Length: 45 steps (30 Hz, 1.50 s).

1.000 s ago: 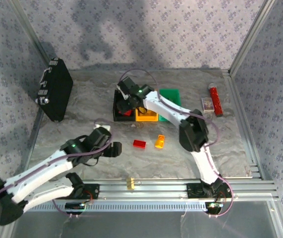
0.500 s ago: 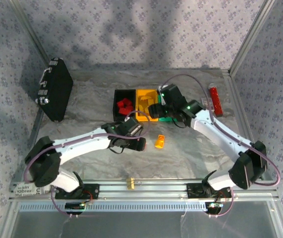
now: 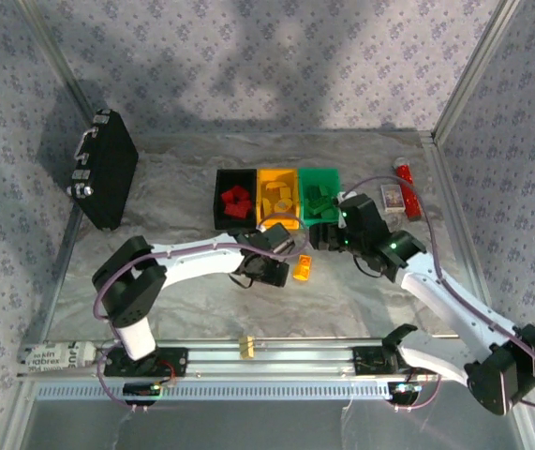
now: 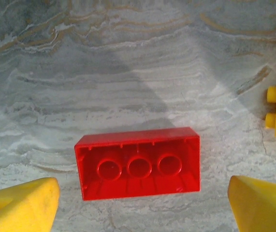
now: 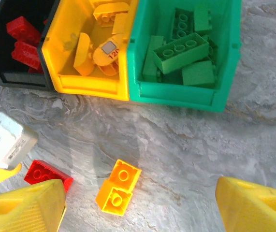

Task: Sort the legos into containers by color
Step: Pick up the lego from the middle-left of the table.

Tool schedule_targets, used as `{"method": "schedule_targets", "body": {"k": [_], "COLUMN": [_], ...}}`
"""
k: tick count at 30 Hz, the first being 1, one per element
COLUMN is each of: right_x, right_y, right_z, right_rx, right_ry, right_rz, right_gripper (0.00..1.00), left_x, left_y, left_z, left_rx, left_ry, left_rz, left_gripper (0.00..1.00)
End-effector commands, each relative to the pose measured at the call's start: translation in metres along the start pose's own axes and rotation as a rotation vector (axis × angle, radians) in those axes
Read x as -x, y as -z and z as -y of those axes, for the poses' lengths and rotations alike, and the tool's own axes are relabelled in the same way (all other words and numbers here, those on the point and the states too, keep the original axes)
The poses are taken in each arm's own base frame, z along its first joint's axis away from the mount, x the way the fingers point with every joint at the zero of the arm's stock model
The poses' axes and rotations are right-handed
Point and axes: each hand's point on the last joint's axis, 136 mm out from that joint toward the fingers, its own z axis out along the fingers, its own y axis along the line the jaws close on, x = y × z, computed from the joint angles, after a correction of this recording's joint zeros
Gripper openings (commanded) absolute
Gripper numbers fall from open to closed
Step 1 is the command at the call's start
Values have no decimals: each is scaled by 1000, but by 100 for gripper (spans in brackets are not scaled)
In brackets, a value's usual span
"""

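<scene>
Surface (image 3: 178, 178): marbled grey, carrying all items.

Containers: three joined bins stand ahead of the right hand (image 3: 320, 236). The black bin (image 5: 21, 79) holds red legos, the yellow bin (image 5: 89, 88) holds yellow-orange ones, and the green bin (image 5: 176, 97) holds green ones. Half a second ago the right arm lay across the green bin. It has since drawn back toward the near edge, and all three bins are now uncovered from above.

Right hand: fingers spread wide with nothing between them, still moving just short of the bins' near wall.

Left hand (image 4: 142, 205): fingers spread apart, gripping nothing. The arm has reached farther right than in the earlier frame.

Red lego (image 4: 138, 164): lies on the surface directly under the left hand, hollow underside up. It sits between the two yellow fingertips (image 4: 24, 203), clear of both.

Orange lego (image 5: 118, 188): lies on the surface just right of the left hand and below the right hand, close beside the red lego. Its position is unchanged from the earlier frames.
</scene>
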Motion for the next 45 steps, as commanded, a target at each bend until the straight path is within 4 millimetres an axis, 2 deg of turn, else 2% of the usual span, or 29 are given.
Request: {"method": "schedule_targets", "body": {"k": [1, 13, 21, 25, 28, 30, 33, 37, 45], "right_x": [-9, -18, -25, -28, -31, -32, -33, -36, -47], "right_y": [5, 13, 9, 10, 9, 8, 8, 7, 2], "right_z": [5, 9, 10, 12, 13, 13, 13, 15, 20], "right_rx": [2, 18, 21, 16, 18, 19, 17, 9, -5], "right_ry": [-42, -70, -79, -88, -95, -98, -99, -105, -118], "right_rz": [2, 14, 5, 3, 5, 2, -4, -8, -33], "right_gripper": [83, 83, 83, 83, 83, 83, 83, 83, 82], "left_x": [0, -7, -7, -8, -9, -7, -4, 3, 29], "left_y": [-4, -20, -27, -29, -28, -24, -17, -2, 41], "left_z": [-2, -8, -10, -10, -10, -9, -10, -12, -26], "left_rx": [51, 111, 138, 141, 136, 132, 128, 114, 53], "left_ry": [-14, -25, -41, -46, -48, -48, -51, -44, 2], "left_rz": [-23, -66, -81, -93, -98, -89, -75, -42, 58], "left_gripper": [90, 86, 81, 73, 62, 54, 48, 45, 45]}}
